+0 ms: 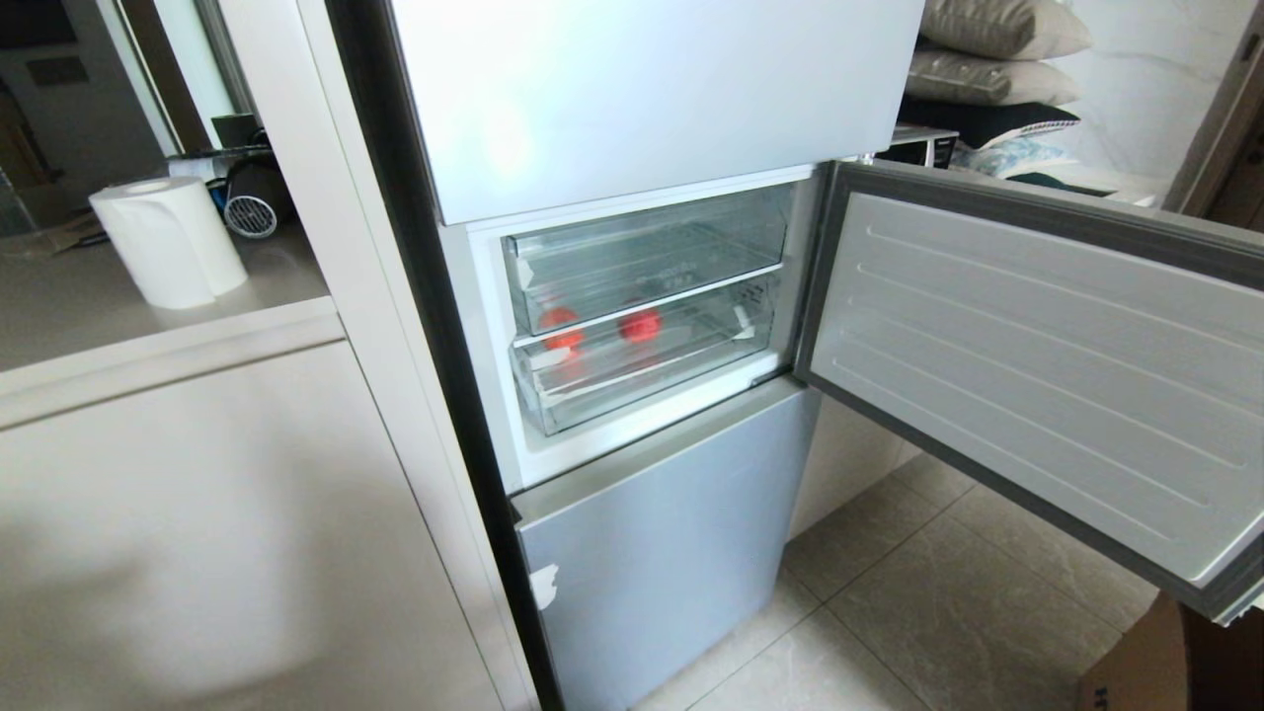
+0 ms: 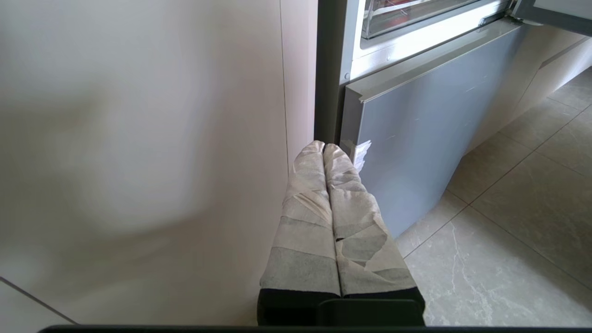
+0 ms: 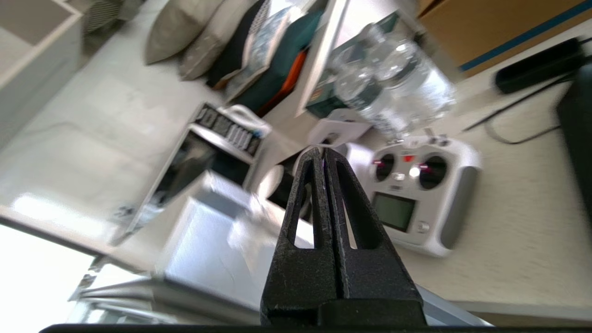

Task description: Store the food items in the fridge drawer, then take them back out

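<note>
The fridge's middle door (image 1: pixel 1037 375) stands swung open to the right. Inside, the clear fridge drawer (image 1: pixel 652 380) sits pushed in below a shallower clear tray (image 1: pixel 642 242). Two small red food items (image 1: pixel 561 326) (image 1: pixel 640 324) show through the clear plastic at the drawer's top, side by side. Neither gripper is in the head view. My left gripper (image 2: pixel 323 147), its fingers wrapped in pale tape, hangs shut and empty low down beside the fridge's bottom panel (image 2: pixel 416 138). My right gripper (image 3: pixel 322 150) is shut on nothing and points away from the fridge, at a cluttered counter.
A paper towel roll (image 1: pixel 168 242) stands on the counter left of the fridge. A cardboard box (image 1: pixel 1175 662) sits on the tiled floor under the open door. In front of the right gripper lie a white remote controller (image 3: pixel 421 194) and water bottles (image 3: pixel 393 88).
</note>
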{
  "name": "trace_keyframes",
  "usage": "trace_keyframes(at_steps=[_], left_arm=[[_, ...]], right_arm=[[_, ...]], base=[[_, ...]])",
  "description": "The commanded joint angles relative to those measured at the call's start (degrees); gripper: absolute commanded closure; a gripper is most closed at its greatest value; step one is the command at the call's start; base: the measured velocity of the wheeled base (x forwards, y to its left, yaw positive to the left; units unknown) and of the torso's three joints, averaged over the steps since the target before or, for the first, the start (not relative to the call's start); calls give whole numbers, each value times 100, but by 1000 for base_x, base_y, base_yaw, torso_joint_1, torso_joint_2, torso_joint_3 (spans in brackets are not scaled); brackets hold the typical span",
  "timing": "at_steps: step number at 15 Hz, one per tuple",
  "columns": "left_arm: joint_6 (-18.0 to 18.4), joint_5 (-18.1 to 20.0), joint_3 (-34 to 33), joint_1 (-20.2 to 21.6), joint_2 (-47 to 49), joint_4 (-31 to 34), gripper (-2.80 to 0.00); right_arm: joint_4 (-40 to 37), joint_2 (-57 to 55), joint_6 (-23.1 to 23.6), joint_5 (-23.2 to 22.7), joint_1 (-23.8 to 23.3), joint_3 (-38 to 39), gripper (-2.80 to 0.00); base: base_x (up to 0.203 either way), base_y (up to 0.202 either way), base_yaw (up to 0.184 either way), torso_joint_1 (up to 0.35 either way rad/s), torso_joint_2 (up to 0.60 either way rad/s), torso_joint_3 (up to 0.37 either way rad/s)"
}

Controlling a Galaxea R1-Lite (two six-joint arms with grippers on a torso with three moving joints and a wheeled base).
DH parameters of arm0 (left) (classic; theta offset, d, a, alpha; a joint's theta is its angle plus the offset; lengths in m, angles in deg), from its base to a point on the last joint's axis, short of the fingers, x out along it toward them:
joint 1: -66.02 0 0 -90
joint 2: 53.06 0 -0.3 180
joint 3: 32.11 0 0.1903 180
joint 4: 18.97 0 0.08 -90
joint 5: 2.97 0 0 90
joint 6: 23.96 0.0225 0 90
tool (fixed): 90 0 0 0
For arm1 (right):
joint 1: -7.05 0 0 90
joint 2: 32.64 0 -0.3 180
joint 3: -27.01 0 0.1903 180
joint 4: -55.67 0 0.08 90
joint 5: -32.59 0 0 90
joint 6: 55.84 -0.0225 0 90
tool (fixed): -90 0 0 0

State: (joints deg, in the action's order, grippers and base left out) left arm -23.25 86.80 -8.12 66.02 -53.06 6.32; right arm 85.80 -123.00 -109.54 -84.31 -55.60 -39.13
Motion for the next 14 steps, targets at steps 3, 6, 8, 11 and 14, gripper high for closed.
trace_keyframes(at_steps=[3,6,8,11,14], left_arm=[[0,-3,-1,0,9,1,0],[0,-3,-1,0,9,1,0],[0,-3,-1,0,9,1,0],[0,-3,-1,0,9,1,0],[0,-3,-1,0,0,1,0]], right_arm=[[-41,-737,-735,-839,-22,-672,0],[-548,-933,-1093,-1527,-63,-999,0],[-825,-930,-1241,-1880,-65,-1118,0],[-1255,-571,-1482,-2964,-481,-1077,0],[-1660,121,-1517,-3438,-928,-828,0]], base=[[0,0,0,0,0,0],[0,0,0,0,0,0],[0,0,0,0,0,0],[0,0,0,0,0,0],[0,0,0,0,0,0]])
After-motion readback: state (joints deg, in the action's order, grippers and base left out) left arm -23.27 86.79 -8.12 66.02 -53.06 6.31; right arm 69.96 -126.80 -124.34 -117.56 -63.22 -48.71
